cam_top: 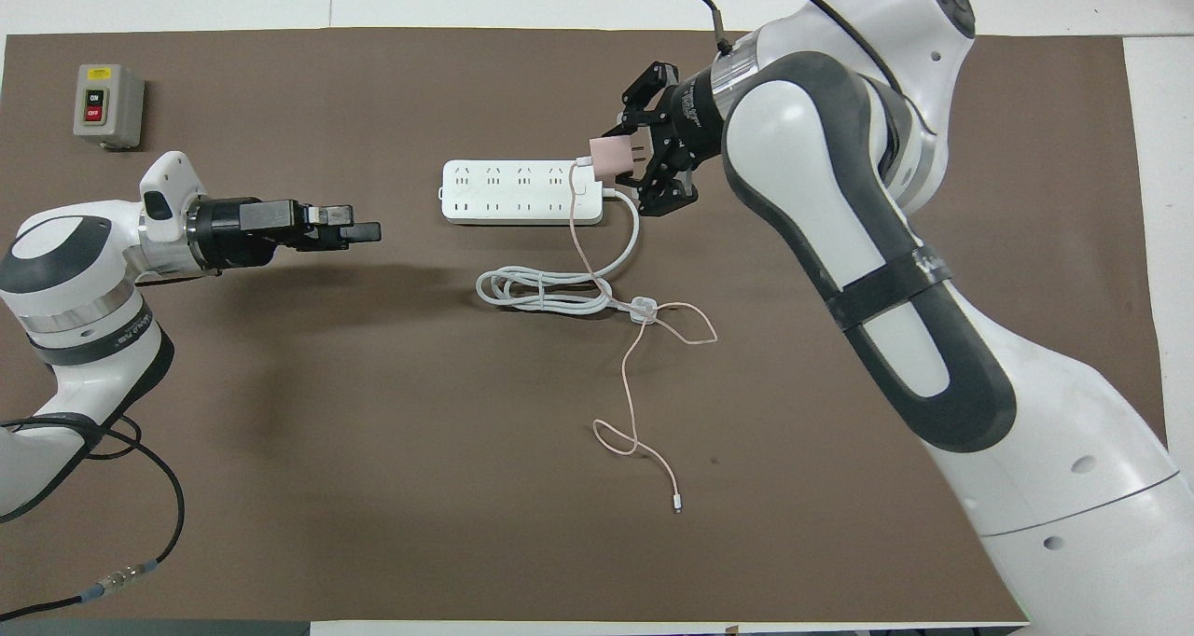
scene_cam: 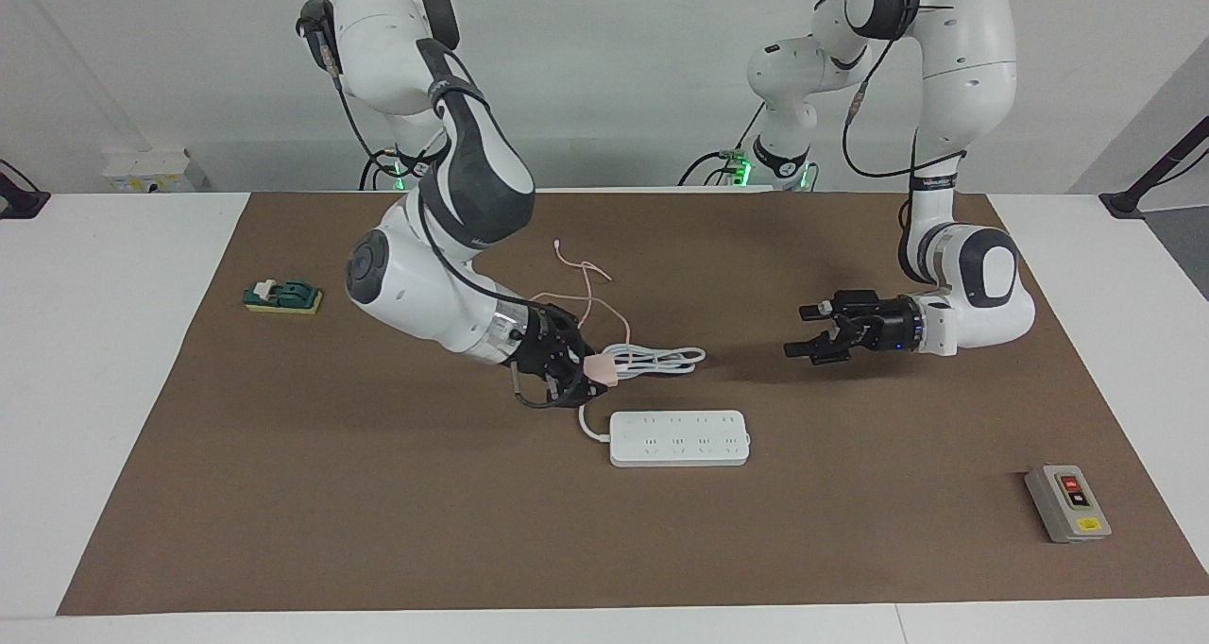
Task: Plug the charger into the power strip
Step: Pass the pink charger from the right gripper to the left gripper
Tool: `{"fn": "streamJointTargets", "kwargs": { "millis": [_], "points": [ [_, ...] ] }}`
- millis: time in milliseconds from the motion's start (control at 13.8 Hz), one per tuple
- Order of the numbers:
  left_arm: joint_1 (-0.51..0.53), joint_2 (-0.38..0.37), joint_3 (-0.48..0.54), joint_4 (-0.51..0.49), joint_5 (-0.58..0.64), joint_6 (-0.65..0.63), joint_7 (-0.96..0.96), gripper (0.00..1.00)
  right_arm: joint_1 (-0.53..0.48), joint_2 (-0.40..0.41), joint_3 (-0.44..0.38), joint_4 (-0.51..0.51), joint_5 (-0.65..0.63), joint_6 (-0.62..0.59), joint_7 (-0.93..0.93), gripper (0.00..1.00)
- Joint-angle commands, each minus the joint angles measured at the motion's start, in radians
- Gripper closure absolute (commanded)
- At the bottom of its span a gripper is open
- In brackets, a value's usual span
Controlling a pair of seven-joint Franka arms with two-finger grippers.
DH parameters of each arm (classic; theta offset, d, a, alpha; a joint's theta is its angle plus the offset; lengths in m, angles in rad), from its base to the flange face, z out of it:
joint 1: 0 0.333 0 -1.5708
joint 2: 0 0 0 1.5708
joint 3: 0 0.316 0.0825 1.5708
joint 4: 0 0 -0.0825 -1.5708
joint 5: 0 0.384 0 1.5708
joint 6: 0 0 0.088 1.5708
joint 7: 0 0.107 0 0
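While the left hand (scene_cam: 820, 334) waits with fingers apart over bare desk (scene_cam: 378, 493), the right hand (cam_top: 644, 165) is clamped on the charger (cam_top: 611, 156), over the power strip's (cam_top: 508, 191) corded end. I'd judge the carry still under way; next, bring the charger to the left hand and pass it over.

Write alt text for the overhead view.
The right pincer holds a pink charger over the end of a white power strip lying on a brown mat, its pink cable trailing toward the robots. The left pincer waits over the mat, near a grey switch box.
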Motion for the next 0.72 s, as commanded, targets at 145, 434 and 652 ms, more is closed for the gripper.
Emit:
{"fn": "streamJointTargets", "kwargs": {
  "millis": [145, 434, 652],
  "points": [
    [-0.101, 0.023, 0.004, 0.009, -0.134, 0.046, 0.019, 0.0, 0.088, -0.008, -0.004, -0.019, 0.022, 0.105, 0.093, 1.0],
    [-0.176, 0.023, 0.004, 0.008, -0.202, 0.077, 0.003, 0.0, 0.141, -0.007, -0.004, -0.027, 0.013, 0.161, 0.098, 1.0],
    [-0.187, 0.02, -0.004, 0.003, -0.214, 0.056, -0.161, 0.0, 0.163, -0.005, -0.006, -0.043, 0.005, 0.193, 0.098, 1.0]
  ]
}}
